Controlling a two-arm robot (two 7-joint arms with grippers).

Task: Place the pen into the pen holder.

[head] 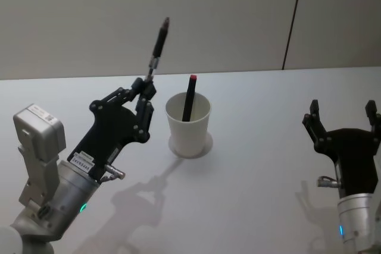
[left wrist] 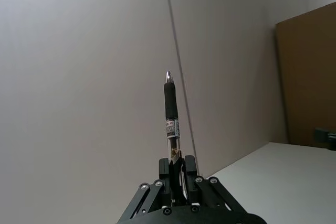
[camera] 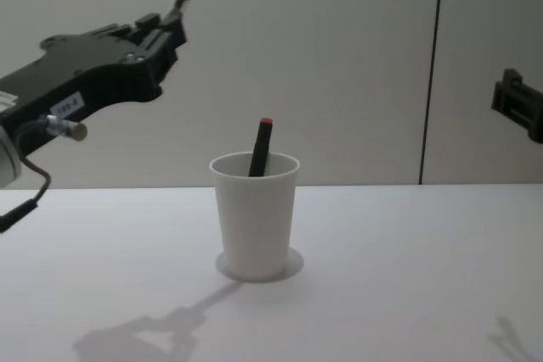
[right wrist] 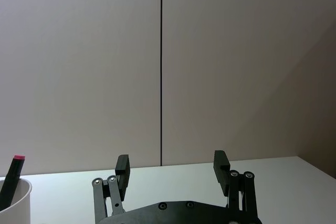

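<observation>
My left gripper (head: 144, 87) is clamped narrow on the lower end of the pen (head: 159, 43). Nearly the whole barrel stands out beyond the fingertips, pointing up and away with its metal tip uppermost. I judge the grip is taken that low to leave length free for lowering into the pen holder (head: 189, 132). The pen would have to be swung over first, though, since it points away from the opening now. The holder stands on the table (head: 268, 165) just beside these jaws, toward the right arm's side and below them. In the chest view the jaws sit clearly above its rim. A black marker with a red cap (head: 190, 93) leans inside, taking one side of the mouth, so I would aim for the free side. My right gripper (head: 342, 114) is parked well apart from the holder, jaws spread wide, holding nothing.
</observation>
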